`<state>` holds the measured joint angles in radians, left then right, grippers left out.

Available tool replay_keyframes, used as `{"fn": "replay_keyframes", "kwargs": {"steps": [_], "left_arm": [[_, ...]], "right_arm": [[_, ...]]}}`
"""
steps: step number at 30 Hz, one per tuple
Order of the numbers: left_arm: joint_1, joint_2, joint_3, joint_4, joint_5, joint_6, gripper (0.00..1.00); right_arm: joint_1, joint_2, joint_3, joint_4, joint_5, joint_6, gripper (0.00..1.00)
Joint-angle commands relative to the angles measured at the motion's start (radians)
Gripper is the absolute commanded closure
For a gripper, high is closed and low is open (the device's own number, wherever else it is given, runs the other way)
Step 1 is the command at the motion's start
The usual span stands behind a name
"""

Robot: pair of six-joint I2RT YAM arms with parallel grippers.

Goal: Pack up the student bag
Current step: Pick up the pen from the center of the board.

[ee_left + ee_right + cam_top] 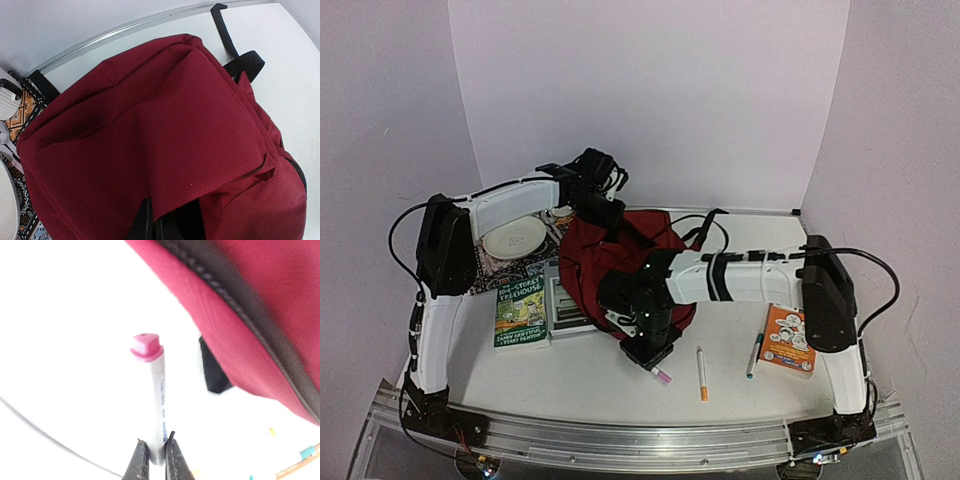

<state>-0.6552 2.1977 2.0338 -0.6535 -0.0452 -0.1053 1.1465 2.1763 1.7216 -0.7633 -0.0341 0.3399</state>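
The student bag (pixel 610 260) is a dark red backpack lying in the middle of the table. It fills the left wrist view (pixel 150 125), with black straps (pixel 235 50) trailing at its far side. My left gripper (pixel 154 215) is shut on a fold of the bag's red fabric at the bag's far end (pixel 605 212). My right gripper (pixel 156 452) is shut on a white pen with a pink cap (pixel 159 390), whose cap end points away from the fingers. In the top view this pen (pixel 661 375) is just in front of the bag, under my right gripper (pixel 650 358).
An orange pen (pixel 702 376), a teal-capped pen (pixel 755 355) and an orange book (pixel 788 338) lie to the right. A green book (pixel 521 312) and a grey item (pixel 563 300) sit left of the bag. A white plate (pixel 515 237) rests on a patterned mat behind them.
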Motion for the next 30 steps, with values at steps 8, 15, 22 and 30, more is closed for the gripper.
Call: {"fn": "replay_keyframes", "kwargs": {"steps": [8,15,22,30], "left_arm": [[0.002,-0.136,-0.023,0.027,0.042,-0.021,1.0],[0.002,-0.207,-0.06,0.02,0.128,-0.04,1.0],[0.002,-0.294,-0.164,0.013,0.194,-0.051,1.0],[0.001,-0.353,-0.268,0.014,0.216,-0.07,1.0]], "right_arm": [[-0.023,-0.281,-0.044,0.137,-0.131,0.109,1.0],[-0.153,-0.381,-0.187,0.424,-0.223,0.269,1.0],[-0.264,-0.352,-0.229,0.614,-0.295,0.395,1.0],[-0.32,-0.232,-0.186,0.771,-0.405,0.512,1.0]]}}
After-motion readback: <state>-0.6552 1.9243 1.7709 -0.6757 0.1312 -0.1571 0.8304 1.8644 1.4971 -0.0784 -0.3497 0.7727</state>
